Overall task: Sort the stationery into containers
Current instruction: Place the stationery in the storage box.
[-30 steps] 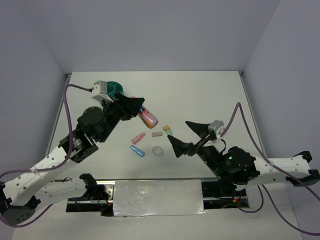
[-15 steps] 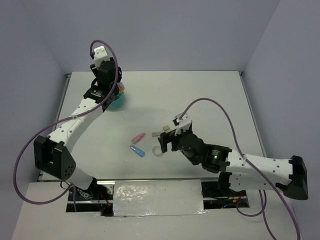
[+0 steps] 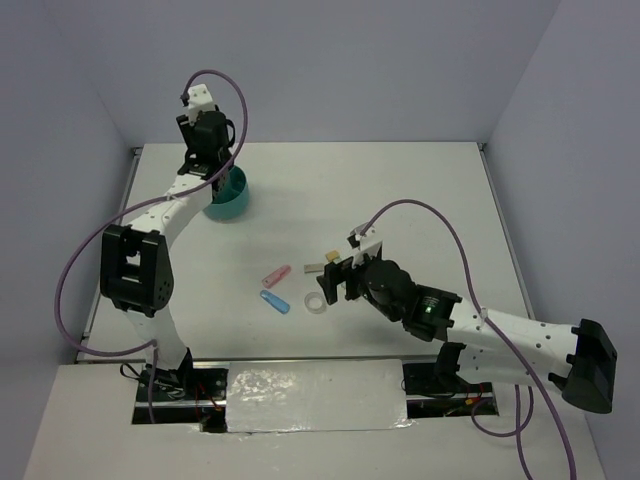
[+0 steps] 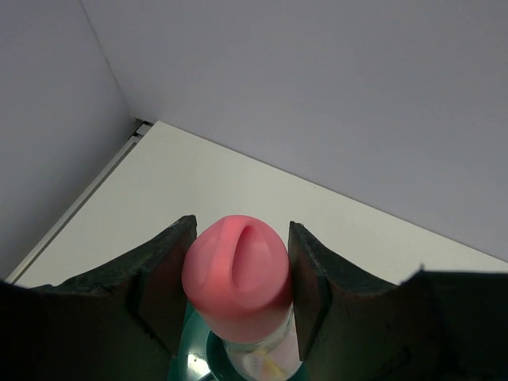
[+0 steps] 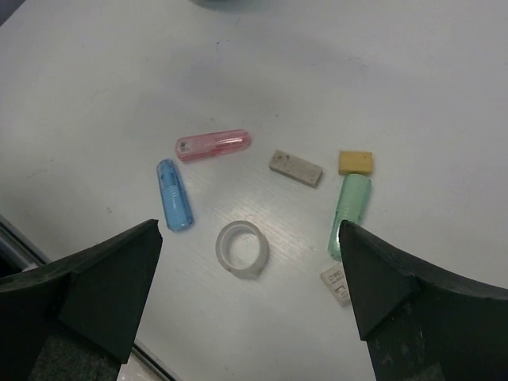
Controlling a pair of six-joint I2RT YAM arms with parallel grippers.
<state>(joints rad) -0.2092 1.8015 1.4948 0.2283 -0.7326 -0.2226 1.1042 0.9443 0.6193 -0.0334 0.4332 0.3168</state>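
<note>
The left gripper (image 4: 238, 278) is closed on a pink-capped tube (image 4: 236, 258), holding it upright just above the organiser (image 3: 228, 197) at the far left of the table (image 3: 420, 190). The tube's clear lower end points into the teal bowl, but I cannot tell which compartment lies under it. If it is let go off-centre, it may strike a divider and lean over the rim or tip out. The cap is rounded, so it could also slip in the grip.

The right gripper (image 5: 248, 226) is wide open and holds nothing. It hovers over the ring (image 5: 242, 248), which lies flat on the near middle of the table. The ring is low and smooth, so closing fingers may skid over it or flick it away. The blue stick (image 5: 174, 205) lies near on the left and the green stick (image 5: 349, 205) near on the right, so a wide descent could knock either aside.
</note>
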